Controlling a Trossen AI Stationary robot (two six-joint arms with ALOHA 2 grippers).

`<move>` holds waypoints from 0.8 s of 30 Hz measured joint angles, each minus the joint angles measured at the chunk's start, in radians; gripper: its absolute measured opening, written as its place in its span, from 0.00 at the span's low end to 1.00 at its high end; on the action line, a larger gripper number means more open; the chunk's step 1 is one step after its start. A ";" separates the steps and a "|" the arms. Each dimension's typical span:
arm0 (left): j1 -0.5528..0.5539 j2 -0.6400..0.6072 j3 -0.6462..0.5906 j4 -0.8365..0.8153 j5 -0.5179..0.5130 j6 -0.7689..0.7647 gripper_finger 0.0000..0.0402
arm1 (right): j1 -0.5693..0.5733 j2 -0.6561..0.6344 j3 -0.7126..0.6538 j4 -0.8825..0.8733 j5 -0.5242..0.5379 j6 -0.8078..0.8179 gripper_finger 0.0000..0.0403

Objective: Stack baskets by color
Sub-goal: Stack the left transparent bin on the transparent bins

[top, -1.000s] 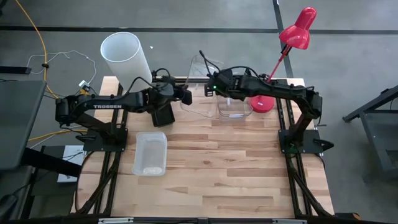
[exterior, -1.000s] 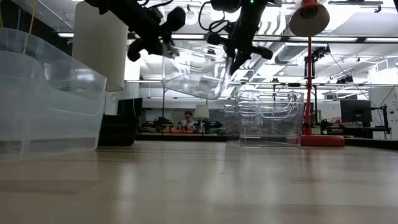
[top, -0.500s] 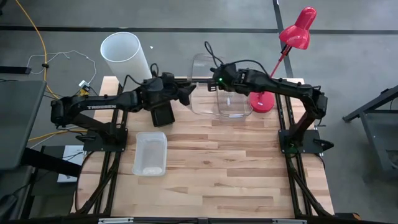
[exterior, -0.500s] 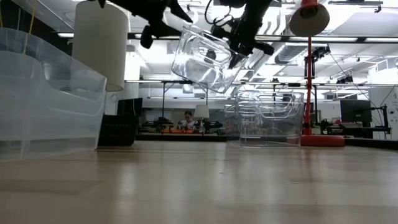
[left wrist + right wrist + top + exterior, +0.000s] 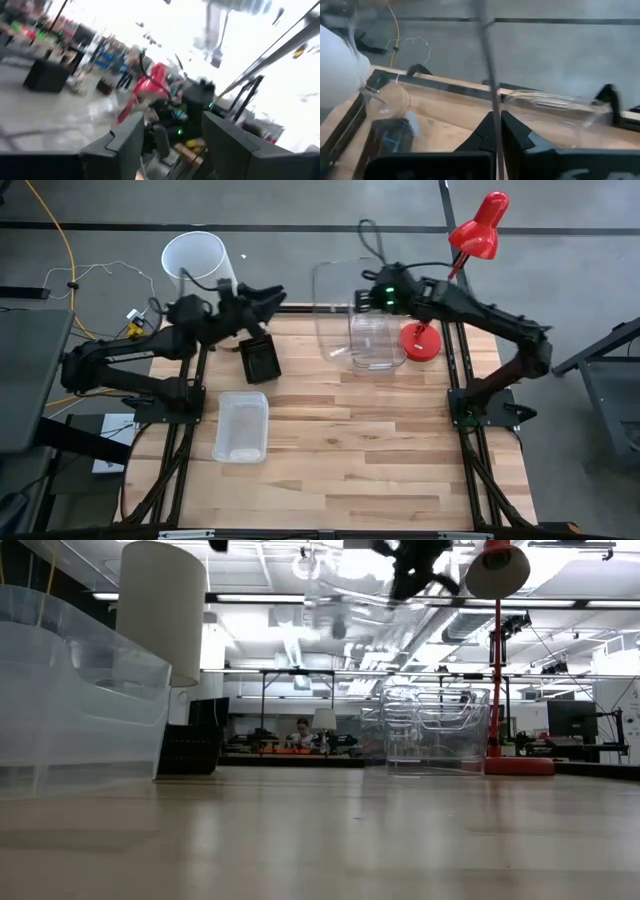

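Observation:
My right gripper [image 5: 364, 300] is shut on a large clear basket [image 5: 335, 310], which it holds high over the table's far edge. In the low view this basket [image 5: 330, 580] is a blur near the top. A stack of clear baskets [image 5: 378, 345] stands on the table just below and to its right. A small black basket [image 5: 260, 360] and a frosted white basket [image 5: 241, 425] rest on their bases on the left half. My left gripper [image 5: 272, 293] is open, raised over the far left, with nothing between its fingers [image 5: 122, 145]. My right gripper pinches the clear basket's thin wall [image 5: 494, 117] between its two shut fingers [image 5: 512, 135], which slant down from the table's right. The wall's edge runs straight up from between the fingers. The basket is lifted clear of the table and tilted, left of the stack.
A tall white cylinder lampshade [image 5: 200, 265] stands at the far left corner. A red desk lamp [image 5: 478, 228] has its base [image 5: 420, 342] right beside the clear stack. The table's near half is bare wood [image 5: 360, 460] except for part of the frosted white basket.
My left gripper has opened, let go of the clear basket, drawn back toward the table's left and risen, tipping upward. My right gripper has risen and moved toward the table's right with the basket, which has swung from nearly level between both grippers to tilted.

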 joint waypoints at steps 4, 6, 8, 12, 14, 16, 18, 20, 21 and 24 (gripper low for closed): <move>0.000 -0.066 0.000 0.006 0.012 0.018 0.47 | -0.022 -0.099 0.001 -0.128 -0.007 -0.013 0.00; 0.000 -0.090 0.000 0.002 0.013 0.042 0.47 | -0.033 -0.135 0.001 -0.228 -0.001 -0.012 0.00; 0.000 -0.107 0.000 0.003 0.013 0.052 0.47 | -0.054 -0.162 0.001 -0.326 -0.001 -0.017 0.00; 0.000 -0.116 0.000 -0.002 0.012 0.053 0.47 | -0.091 -0.198 0.001 -0.412 -0.079 -0.077 0.00; 0.000 -0.114 0.000 -0.009 0.012 0.053 0.47 | -0.102 -0.209 0.001 -0.400 -0.126 -0.110 0.00; 0.000 -0.110 0.000 -0.010 0.012 0.053 0.47 | -0.114 -0.212 0.001 -0.376 -0.160 -0.119 0.00; 0.000 -0.103 0.000 -0.017 0.012 0.044 0.47 | -0.121 -0.211 0.000 -0.364 -0.166 -0.119 0.00; 0.001 -0.094 -0.001 -0.020 0.014 0.033 0.47 | -0.128 -0.218 -0.042 -0.312 -0.171 -0.117 0.00; 0.001 -0.092 -0.001 -0.020 0.020 0.027 0.47 | -0.136 -0.222 -0.075 -0.280 -0.190 -0.113 0.00; 0.001 -0.089 -0.001 -0.019 0.031 0.019 0.47 | -0.185 -0.238 -0.166 -0.193 -0.281 -0.106 0.00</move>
